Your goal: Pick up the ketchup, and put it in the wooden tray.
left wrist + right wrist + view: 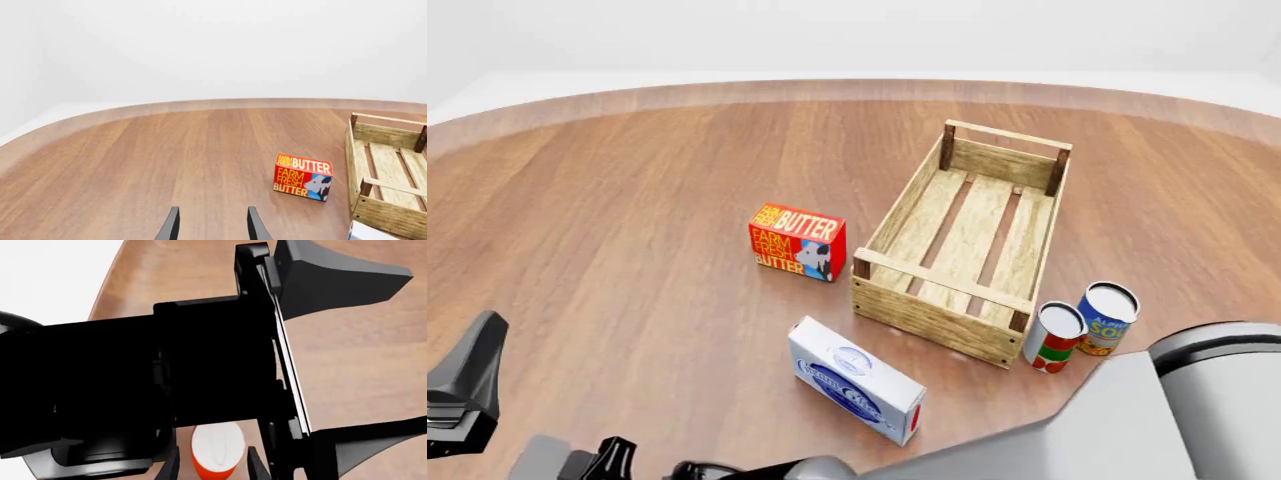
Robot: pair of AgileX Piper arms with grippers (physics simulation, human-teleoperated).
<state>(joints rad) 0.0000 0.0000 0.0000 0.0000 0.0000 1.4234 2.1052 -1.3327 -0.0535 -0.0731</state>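
Note:
The ketchup [215,449], red-orange with a pale label, shows only in the right wrist view, standing between my right gripper's fingertips. My right gripper [213,466] is open around it, with its fingers close to the bottle's sides. In the front view the ketchup is out of view. The wooden tray [893,297] of pale slats lies right of centre and holds nothing; it also shows in the left wrist view [390,216]. My left gripper [213,227] is open and empty, low over the table, facing bare table.
A red butter box [797,241] stands left of the tray. A white-and-blue carton [857,380] lies in front of it. Two cans [1054,337] [1108,318] stand at its near right corner. My right arm [1134,420] crosses the bottom edge. The left arm's black body [200,365] is just beyond the ketchup.

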